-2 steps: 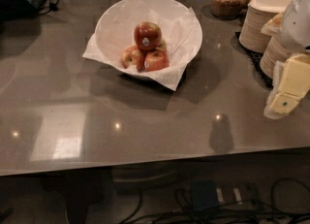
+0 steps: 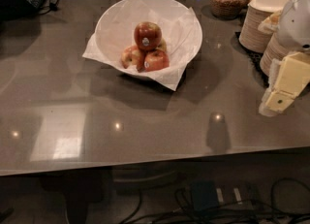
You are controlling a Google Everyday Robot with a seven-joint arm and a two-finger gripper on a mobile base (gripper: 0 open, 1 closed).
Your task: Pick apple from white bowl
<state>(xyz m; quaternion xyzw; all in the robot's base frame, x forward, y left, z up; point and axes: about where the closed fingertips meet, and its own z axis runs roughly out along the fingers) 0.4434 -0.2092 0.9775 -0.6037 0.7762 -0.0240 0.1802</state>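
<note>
- The wide white paper-lined bowl (image 2: pixel 114 24) sits near the far edge of the glossy grey bench (image 2: pixel 145 121), about midway along, and it has not shifted.
- The deep red stickered apple (image 2: pixel 147 35) rests on top of the paler streaked apples (image 2: pixel 145 59) inside that bowl, untouched.
- Stacks of beige paper plates (image 2: pixel 254 29) fill the far right corner.
- The cream claw (image 2: pixel 277 101) hangs over the right edge, well apart from the bowl. It has crept slightly leftward, so the approach looks barely begun.
- It slants down-left beneath the white arm; it is fully open.
</note>
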